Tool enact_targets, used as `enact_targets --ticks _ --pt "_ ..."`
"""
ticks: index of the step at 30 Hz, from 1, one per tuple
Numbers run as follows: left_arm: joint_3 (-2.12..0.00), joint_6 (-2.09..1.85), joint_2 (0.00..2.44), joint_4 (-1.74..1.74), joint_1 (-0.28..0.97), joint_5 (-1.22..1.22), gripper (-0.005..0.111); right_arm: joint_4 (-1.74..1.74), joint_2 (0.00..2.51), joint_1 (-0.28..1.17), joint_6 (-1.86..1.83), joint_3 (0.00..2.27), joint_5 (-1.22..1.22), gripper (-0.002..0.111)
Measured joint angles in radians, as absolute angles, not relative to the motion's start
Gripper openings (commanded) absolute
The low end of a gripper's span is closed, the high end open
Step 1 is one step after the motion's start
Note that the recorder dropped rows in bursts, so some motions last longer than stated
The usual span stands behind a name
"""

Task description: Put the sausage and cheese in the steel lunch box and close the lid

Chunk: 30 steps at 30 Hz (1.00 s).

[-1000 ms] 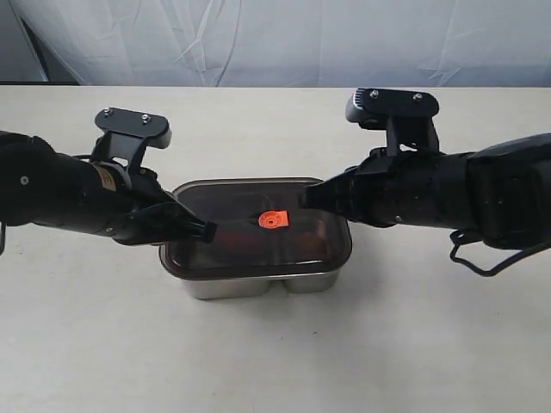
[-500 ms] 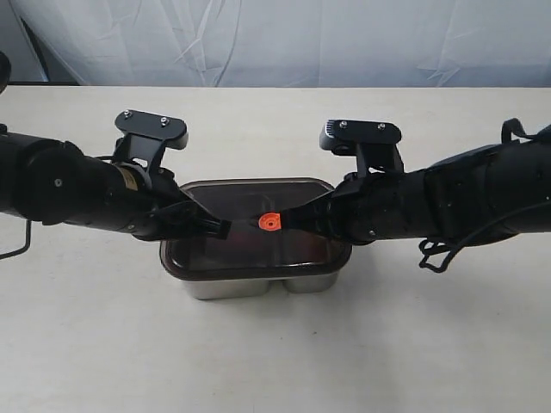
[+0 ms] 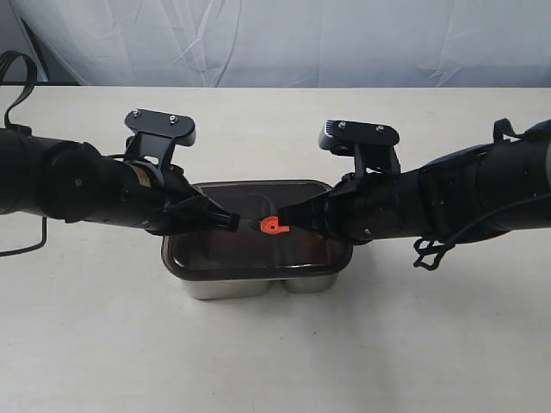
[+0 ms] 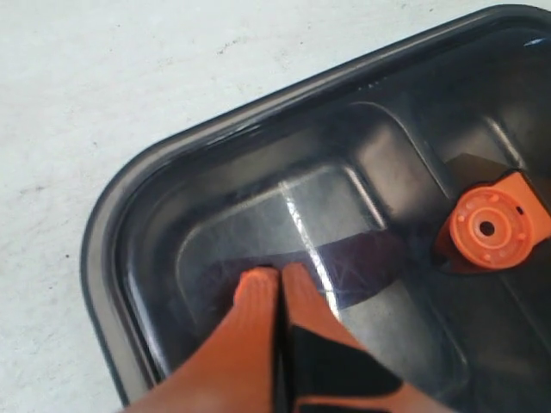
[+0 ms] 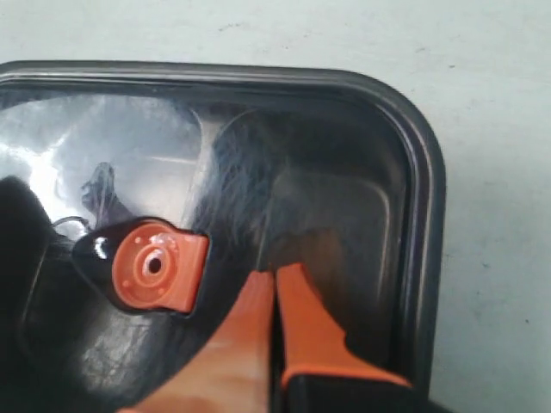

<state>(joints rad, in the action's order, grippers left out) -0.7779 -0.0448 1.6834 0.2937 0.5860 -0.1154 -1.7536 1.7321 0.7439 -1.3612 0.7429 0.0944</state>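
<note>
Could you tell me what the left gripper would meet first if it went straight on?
Most likely the lid: the shut left gripper points down at it, beside the valve; contact is unclear.

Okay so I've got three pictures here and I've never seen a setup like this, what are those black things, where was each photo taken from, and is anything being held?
The black things are two robot arms, each ending in a gripper with two orange-tipped fingers. The wide picture comes from a camera standing off the arms: the left gripper and right gripper meet over a steel lunch box on a pale table. The box wears a dark see-through lid with a small orange valve in the middle. The two close-ups come from cameras on the arms' wrists, looking along the fingers. In both, the fingers are shut together with nothing between them, tips at the lid, so nothing is held. What is inside the box is too dark to make out.
</note>
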Motion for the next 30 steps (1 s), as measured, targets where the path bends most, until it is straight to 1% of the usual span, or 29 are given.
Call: enact_targets --ticks 17,23,30 --pt "-0.781 -0.047 1.668 0.29 0.586 -0.143 0.0 -1.756 1.738 0.744 -1.334 0.744 0.103 -0.001" --pt "-0.765 -0.04 1.575 0.237 0.539 -0.28 0.0 -1.756 1.738 0.744 -1.332 0.742 0.105 -0.001" --pt "-0.765 -0.033 1.601 0.229 0.512 -0.288 0.0 -1.756 1.738 0.744 -1.332 0.741 0.105 -0.001"
